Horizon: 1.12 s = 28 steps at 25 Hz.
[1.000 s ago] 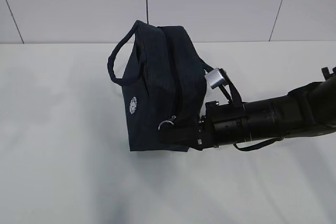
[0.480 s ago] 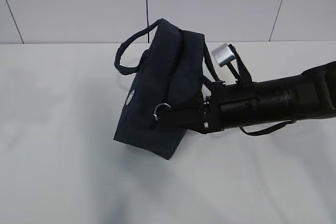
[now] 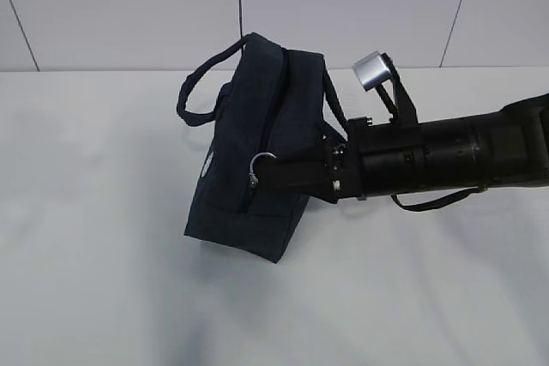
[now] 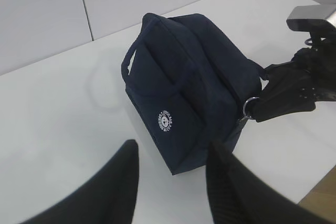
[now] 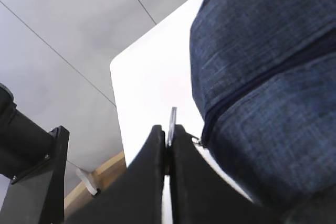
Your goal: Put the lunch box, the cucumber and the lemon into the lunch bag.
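The dark navy lunch bag [image 3: 257,152] stands tilted on the white table, its top zipper closed; it also shows in the left wrist view [image 4: 189,85] and the right wrist view [image 5: 262,77]. My right gripper [image 3: 268,176] is shut on the metal ring pull [image 3: 260,163] of the zipper at the bag's near end; the ring [image 5: 171,121] sticks out between the fingers. My left gripper [image 4: 170,169] is open and empty, hovering in front of the bag's logo side. The lunch box, cucumber and lemon are out of view.
The white table [image 3: 103,255] runs to a pale panelled wall [image 3: 343,6] behind the bag. The right arm [image 3: 446,165] stretches in from the right edge. The table's edge [image 4: 315,192] shows at the lower right of the left wrist view.
My right gripper, still shut on the ring pull, has moved up. The bag has tipped and swung, its top leaning right and its base sliding left.
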Available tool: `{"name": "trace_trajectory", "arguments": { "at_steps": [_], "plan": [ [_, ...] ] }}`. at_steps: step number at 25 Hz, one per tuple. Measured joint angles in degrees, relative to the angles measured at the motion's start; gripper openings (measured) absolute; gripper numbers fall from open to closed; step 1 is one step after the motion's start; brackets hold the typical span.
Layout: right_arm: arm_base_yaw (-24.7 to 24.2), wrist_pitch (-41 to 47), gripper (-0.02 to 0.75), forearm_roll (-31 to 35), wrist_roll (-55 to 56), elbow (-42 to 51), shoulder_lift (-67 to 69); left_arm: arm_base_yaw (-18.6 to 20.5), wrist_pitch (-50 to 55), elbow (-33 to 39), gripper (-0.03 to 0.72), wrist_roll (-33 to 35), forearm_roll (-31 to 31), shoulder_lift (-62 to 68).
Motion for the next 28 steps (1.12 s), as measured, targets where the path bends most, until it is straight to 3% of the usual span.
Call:
{"name": "trace_trajectory", "arguments": {
  "at_steps": [8,21,28],
  "plan": [
    [0.0,-0.6,0.007,0.1,2.7,-4.7,0.0,0.0,0.0,0.0,0.309,0.0,0.0,0.0],
    [0.0,-9.7,0.007,-0.1,5.6,-11.6,0.0,0.0,0.0,0.0,0.309,0.0,0.0,0.0],
    [0.0,-10.5,0.007,-0.2,6.1,-13.3,0.0,0.0,1.1,0.0,0.309,0.0,-2.6,3.3]
  ]
}}
